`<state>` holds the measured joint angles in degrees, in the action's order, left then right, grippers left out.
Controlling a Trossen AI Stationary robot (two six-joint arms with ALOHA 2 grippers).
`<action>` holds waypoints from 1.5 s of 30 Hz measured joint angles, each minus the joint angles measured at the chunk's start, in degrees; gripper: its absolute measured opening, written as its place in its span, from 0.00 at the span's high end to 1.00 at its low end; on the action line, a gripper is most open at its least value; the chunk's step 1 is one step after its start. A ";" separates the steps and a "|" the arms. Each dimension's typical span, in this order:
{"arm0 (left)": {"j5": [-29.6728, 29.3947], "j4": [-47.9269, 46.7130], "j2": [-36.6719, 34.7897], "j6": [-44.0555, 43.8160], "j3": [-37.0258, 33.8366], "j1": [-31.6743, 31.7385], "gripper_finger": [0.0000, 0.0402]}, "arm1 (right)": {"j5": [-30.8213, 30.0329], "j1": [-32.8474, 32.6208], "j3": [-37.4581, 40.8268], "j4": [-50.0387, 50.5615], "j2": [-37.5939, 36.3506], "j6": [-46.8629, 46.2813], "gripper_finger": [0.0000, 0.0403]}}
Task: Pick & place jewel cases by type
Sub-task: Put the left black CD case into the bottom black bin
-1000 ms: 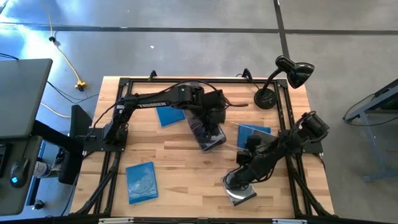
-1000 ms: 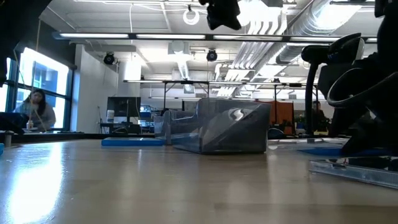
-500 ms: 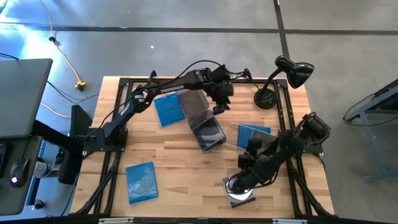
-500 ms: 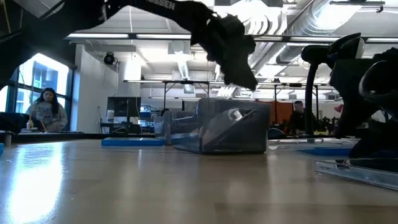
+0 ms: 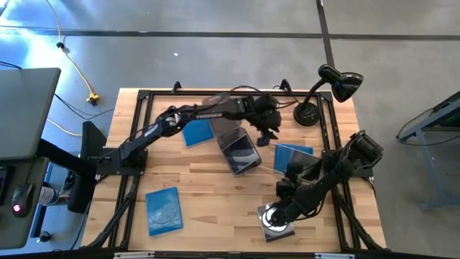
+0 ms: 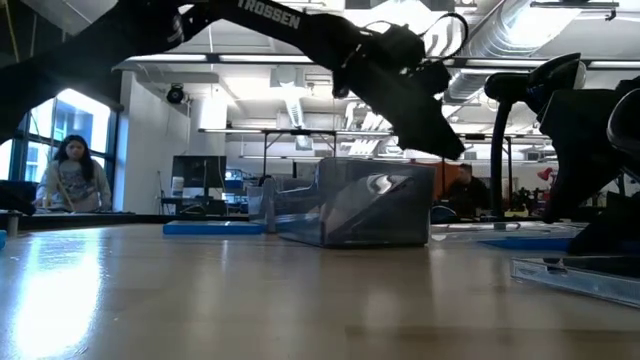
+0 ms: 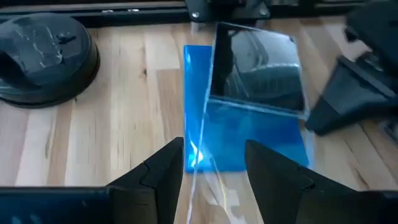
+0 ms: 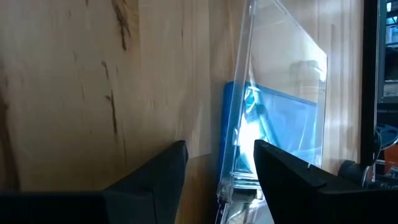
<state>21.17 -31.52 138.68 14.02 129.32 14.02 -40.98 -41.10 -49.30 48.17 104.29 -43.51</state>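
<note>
My left gripper (image 5: 267, 135) hangs open above the table's far right part, just short of a translucent blue jewel case (image 7: 249, 140). A clear, dark-faced case (image 7: 258, 68) lies partly on top of that blue case. My right gripper (image 5: 277, 214) is open low at the near edge of that clear case. In the right wrist view that case (image 8: 273, 118) reaches in between the fingers. Two more blue cases lie flat: one (image 5: 195, 132) beside the tub, one (image 5: 163, 210) at the near left. My left gripper touches nothing. My right gripper comes down from above at the clear case's edge (image 8: 231, 162), one finger on each side. I cannot tell whether the fingers touch the case. The case lies partly on the blue case.
A smoky-grey tub (image 5: 237, 147) stands mid-table with something dark inside. A black desk lamp (image 5: 309, 114) sits at the far right corner, its base (image 7: 43, 56) close to my left gripper. A black frame rail (image 5: 338, 173) runs along the table's right side.
My left gripper has left the spot above the tub. It swung toward the far edge, then right and down toward the blue case near the lamp. My right gripper has shifted slightly toward the near edge beside the clear case.
</note>
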 joint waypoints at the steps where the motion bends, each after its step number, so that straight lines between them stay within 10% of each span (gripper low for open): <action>1: -0.13 -0.07 0.33 -0.40 0.00 -0.22 0.58 | 0.18 -0.14 0.00 -0.08 0.00 0.00 0.53; 28: -14.48 -40.03 0.89 -3.88 0.00 -0.55 0.58 | 1.45 -0.31 -0.09 -0.01 0.00 -1.48 0.53; 45: -16.91 1.80 7.35 -5.29 0.00 -1.37 0.58 | 0.46 -0.31 -0.07 -0.05 0.00 -1.04 0.53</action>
<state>4.26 -29.72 146.03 8.73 129.32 12.65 -40.52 -41.41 -49.36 48.12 104.29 -44.56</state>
